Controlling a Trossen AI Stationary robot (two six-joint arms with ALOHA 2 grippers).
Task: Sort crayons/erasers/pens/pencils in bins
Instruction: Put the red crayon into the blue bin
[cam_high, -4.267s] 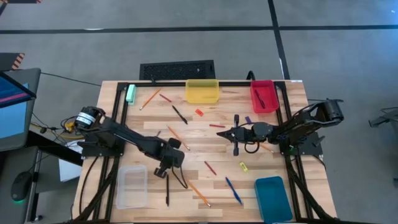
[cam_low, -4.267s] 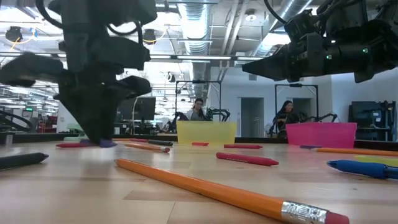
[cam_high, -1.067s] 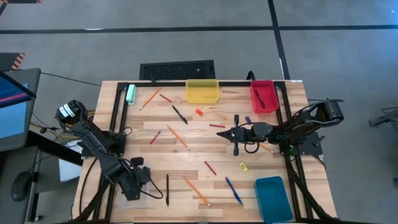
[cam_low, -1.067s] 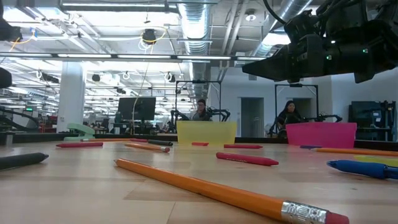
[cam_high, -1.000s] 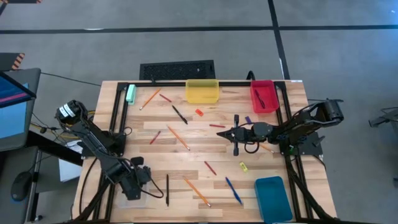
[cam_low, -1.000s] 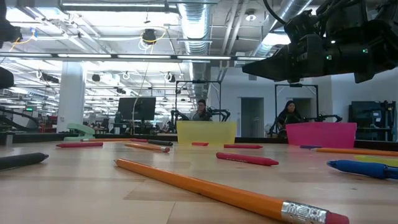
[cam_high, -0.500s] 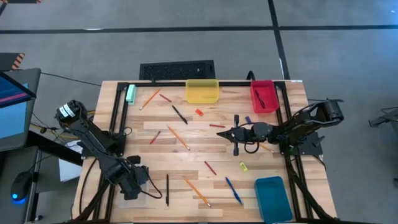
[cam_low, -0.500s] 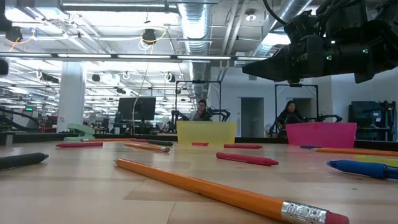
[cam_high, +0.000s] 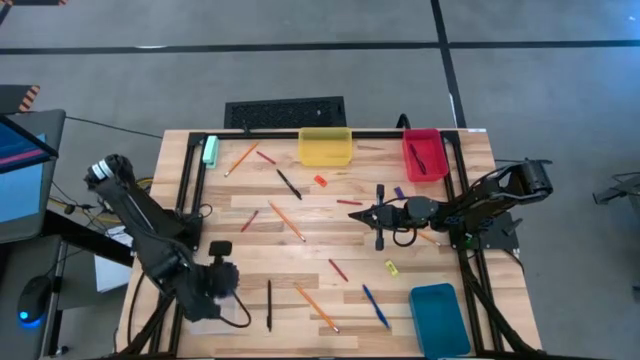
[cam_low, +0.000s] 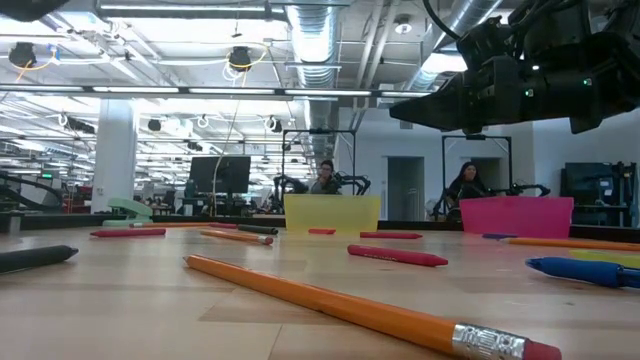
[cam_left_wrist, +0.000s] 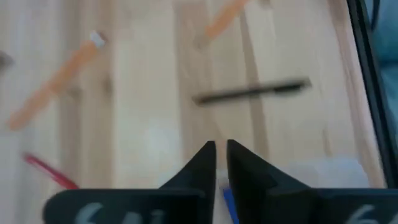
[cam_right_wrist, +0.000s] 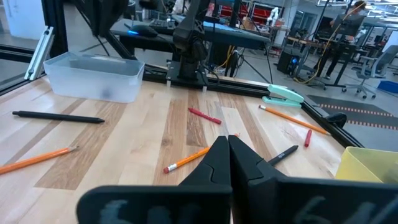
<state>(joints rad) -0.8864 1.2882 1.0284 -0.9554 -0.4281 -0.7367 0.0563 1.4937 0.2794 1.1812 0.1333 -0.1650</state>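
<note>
- The left gripper (cam_high: 218, 280) hangs over the near-left corner of the table, above the clear bin (cam_right_wrist: 93, 74), which its arm largely hides from above.
- In the left wrist view its jaws are drawn almost together, with only a thin slit between them. A sliver of blue shows low in that slit. I cannot tell whether it is pinched or simply lies in the bin below.
- The nearest loose thing is the black pen (cam_high: 268, 305), just to the right of the left gripper and flat on the wood.
- Its long axis runs near-to-far, so the jaws would have to close across it from left and right.
- An orange pencil (cam_high: 316, 308) lies farther right on a diagonal, and a blue pen (cam_high: 376, 306) lies beyond that.
- The right gripper (cam_high: 380, 215) hovers over mid-table with its jaws pressed together and nothing in them. It is well apart from the black pen, so the left arm is plainly the nearer.
- The red bin (cam_high: 440, 150), at the far right, already holds something dark. If pens belong there, the carry from the near left crosses the whole table, towards the right arm's side.
</note>
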